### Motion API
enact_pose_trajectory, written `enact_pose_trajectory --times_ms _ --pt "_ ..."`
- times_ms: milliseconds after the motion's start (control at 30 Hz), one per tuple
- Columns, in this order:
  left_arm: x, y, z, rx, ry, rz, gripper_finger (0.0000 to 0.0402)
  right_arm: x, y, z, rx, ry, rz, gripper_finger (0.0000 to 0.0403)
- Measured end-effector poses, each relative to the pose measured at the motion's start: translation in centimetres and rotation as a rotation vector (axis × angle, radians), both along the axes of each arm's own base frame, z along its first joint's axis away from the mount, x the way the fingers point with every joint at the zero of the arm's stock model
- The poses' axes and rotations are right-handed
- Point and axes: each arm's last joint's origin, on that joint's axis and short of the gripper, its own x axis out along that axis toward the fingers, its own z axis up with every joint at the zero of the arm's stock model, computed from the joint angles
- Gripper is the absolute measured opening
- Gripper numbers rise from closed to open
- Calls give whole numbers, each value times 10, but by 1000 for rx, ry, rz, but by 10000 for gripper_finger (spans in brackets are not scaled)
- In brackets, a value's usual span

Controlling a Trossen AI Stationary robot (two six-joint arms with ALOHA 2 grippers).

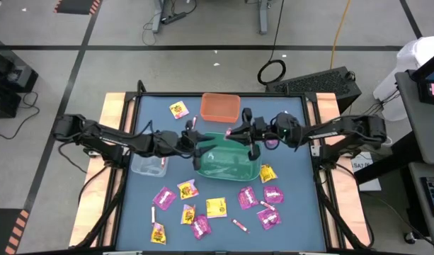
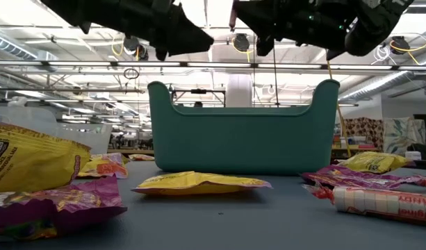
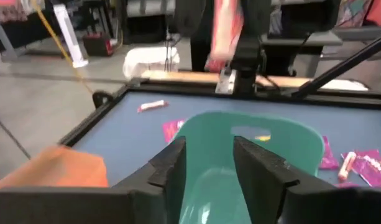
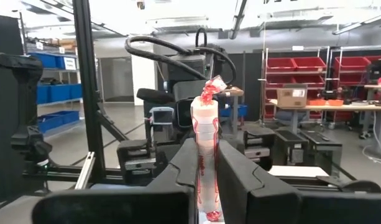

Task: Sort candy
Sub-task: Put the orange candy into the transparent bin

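High view shows both arms meeting over the middle of the blue tabletop [image 1: 287,205], above the green bin [image 1: 227,159]; the right gripper [image 1: 239,129] hovers over the bin's far edge, its fingers [image 4: 240,180] closed on a thin pink-white stick [image 4: 205,155], which stands upright between them in the right wrist view; the left gripper [image 1: 200,145] hangs at the bin's left end, its fingers [image 3: 171,165] parted with nothing between them, the bin's rim showing through the gap in the left wrist view; an orange bin [image 1: 220,106] sits just beyond the green one, and a clear bin [image 1: 148,164] lies just to its left under the left arm; most of the candy [image 1: 217,207] lies scattered on the near half of the tabletop, magenta-pink packets and yellow packets mixed, with a few thin sticks among them; one yellow packet [image 1: 178,109] lies apart near the far left, beside the orange bin.
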Motion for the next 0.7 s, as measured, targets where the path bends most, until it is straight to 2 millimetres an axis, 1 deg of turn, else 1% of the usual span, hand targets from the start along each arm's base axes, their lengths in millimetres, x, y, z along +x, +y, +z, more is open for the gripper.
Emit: enact_pose_trajectory --times_ms 167,300,500,700 --pt "5 0 0 -1 -51 -3 183 8 2 -11 6 6 -11 26" --pt "9 -1 -1 -3 -84 -3 203 12 0 -20 4 31 -32 26" --pt "16 5 -8 -4 -95 16 208 13 0 -22 -28 29 -42 26" --pt "21 8 -7 -4 -102 26 207 13 0 -22 -45 29 -47 26"
